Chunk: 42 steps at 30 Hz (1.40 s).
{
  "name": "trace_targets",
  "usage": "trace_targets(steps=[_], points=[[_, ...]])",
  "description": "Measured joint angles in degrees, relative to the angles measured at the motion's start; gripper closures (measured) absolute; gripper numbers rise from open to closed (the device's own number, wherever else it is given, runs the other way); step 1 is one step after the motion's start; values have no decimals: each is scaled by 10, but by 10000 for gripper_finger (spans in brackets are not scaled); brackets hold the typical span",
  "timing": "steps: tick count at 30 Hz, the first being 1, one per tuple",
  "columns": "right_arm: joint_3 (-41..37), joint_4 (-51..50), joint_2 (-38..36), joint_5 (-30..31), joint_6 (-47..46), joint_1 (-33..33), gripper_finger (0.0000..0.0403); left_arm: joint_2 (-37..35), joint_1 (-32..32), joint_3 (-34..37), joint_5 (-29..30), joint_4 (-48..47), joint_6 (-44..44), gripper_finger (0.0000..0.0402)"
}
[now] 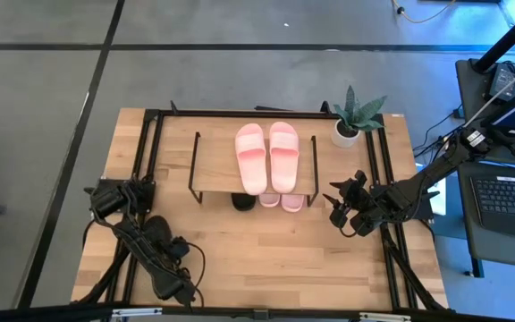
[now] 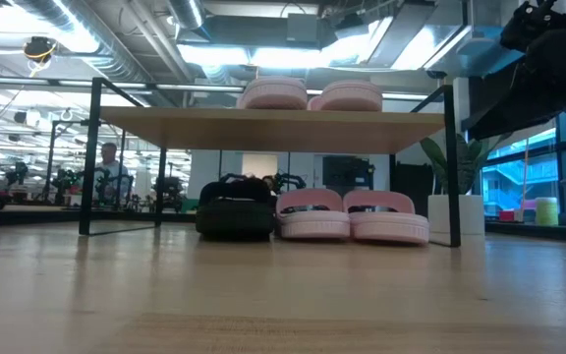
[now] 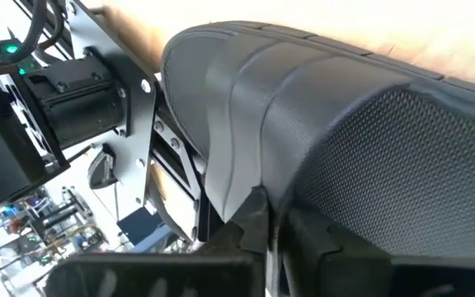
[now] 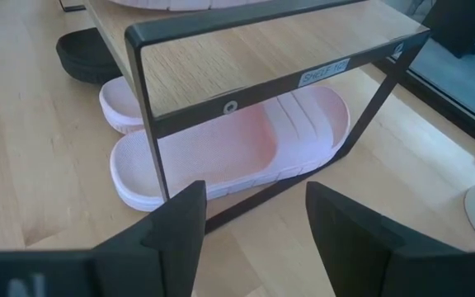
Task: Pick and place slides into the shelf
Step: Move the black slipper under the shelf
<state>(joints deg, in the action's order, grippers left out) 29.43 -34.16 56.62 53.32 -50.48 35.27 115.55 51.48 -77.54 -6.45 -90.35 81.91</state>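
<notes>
**Shelf nearly stocked as one black slide waits in the left arm's grip**

High view: a pink pair [image 1: 267, 154] lies side by side on the top board of the shelf [image 1: 211, 170], near its right half. Under the front edge, the ends of a second pink pair [image 1: 281, 200] and one black slide [image 1: 242, 201] poke out. The right gripper [image 1: 341, 204] hovers just beside the shelf's right end, holding nothing. The left gripper [image 1: 161, 237] sits low at the table's front left corner, well apart from the shelf, with a dark shape at its tip.

Low view: beneath the board, the black slide and the lower pink pair rest on the tabletop [image 2: 283, 295] in a row, touching or nearly so; the upper pair sits above them.

Left wrist view: the left fingers [image 3: 250, 223] are clenched on the edge of a second black slide [image 3: 320, 124], whose ribbed strap and textured sole fill the picture.

Right wrist view: the right arm's fingers [image 4: 345, 227] stand spread apart, looking at the shelf's end frame and the pink slides beneath.

By appearance, the slides are light, foam-like and springy, likely to flex when pinched, not fragile. The strap's arch or a sole edge looks the surest hold; the textured surface should resist slipping.
</notes>
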Motion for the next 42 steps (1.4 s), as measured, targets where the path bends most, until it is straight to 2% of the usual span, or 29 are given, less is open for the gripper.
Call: trace_targets(steps=[6,14,17,24,32,42], points=[[0,0,0,0,0,0,192,0,0,0,0,1,-1,394],[0,0,0,0,2,0,192,-1,-11,-32,13,3,-78,397],[0,0,0,0,13,0,192,-1,-24,-62,54,4,-104,397],[0,0,0,0,17,0,192,-1,-54,-136,201,6,-164,398],[0,0,0,0,31,0,192,-1,-100,-183,316,6,-212,398],[0,0,0,0,32,0,192,-2,-163,-172,375,4,-267,398]])
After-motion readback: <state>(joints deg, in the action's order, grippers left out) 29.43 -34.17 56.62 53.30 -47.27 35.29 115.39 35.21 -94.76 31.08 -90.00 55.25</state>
